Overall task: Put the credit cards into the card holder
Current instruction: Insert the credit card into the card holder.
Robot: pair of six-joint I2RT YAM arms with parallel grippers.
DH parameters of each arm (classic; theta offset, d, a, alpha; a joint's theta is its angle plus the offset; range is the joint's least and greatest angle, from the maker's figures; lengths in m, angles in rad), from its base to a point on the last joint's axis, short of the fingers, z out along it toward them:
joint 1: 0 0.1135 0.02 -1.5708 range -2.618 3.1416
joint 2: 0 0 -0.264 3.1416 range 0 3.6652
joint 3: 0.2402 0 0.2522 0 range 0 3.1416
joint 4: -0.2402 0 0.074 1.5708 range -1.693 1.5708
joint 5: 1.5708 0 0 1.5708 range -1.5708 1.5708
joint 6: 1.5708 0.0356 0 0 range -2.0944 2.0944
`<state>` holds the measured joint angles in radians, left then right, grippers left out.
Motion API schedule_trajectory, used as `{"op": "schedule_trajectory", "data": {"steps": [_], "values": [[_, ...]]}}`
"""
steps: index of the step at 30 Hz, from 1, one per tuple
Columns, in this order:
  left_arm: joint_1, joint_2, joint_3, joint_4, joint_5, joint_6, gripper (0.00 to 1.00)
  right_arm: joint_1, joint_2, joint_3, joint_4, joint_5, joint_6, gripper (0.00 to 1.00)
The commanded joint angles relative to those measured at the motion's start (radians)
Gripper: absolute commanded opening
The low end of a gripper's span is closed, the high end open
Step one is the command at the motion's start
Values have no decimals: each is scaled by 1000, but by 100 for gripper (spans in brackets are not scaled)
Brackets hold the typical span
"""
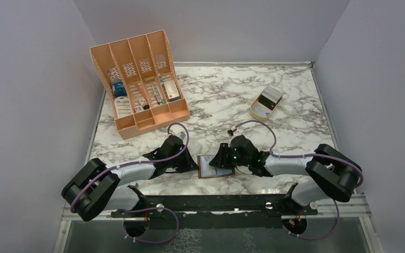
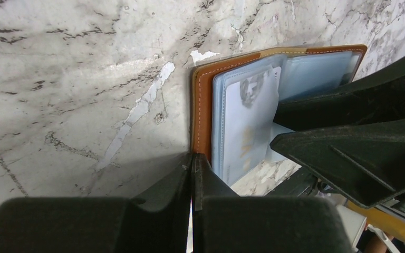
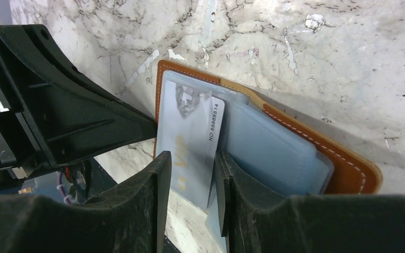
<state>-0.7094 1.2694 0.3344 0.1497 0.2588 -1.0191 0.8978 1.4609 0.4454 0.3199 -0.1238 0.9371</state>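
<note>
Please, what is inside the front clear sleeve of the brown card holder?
A pale card with a dark emblem and a printed number. Its near end is partly covered by the right gripper.

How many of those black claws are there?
2: the left gripper, shut, at the card holder's edge; the right gripper, open, over a credit card partly inside it.

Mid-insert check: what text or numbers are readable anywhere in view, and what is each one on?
"NO 88888814": along one edge of the pale card in the card holder.
Gold lettering lower on that card: too blurred to read.
Labels on the items in the orange organiser: too small to read.
Cards in the wooden stand: too small to read.
</note>
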Motion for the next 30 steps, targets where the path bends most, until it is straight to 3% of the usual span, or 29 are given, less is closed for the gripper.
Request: {"op": "schedule_trajectory", "data": {"steps": [1, 6, 11, 16, 25, 30], "values": [[-9, -31, 47, -65, -34, 20, 11, 23, -64, 49, -105, 49, -33, 37], [-7, -103, 118, -192, -127, 91, 45, 23, -135, 136, -281, 161, -164, 45], [-7, -156, 182, -267, -150, 138, 63, 18, -145, 261, -462, 364, -283, 52], [-7, -202, 241, -343, -152, 197, 98, -5, -143, 387, -557, 538, -462, 61], [-7, -225, 298, -387, -157, 307, 99, -219, 17, 626, -542, 612, -859, 62], [-7, -225, 335, -434, -137, 390, 99, -316, 212, 808, -668, 728, -1005, 62]]}}
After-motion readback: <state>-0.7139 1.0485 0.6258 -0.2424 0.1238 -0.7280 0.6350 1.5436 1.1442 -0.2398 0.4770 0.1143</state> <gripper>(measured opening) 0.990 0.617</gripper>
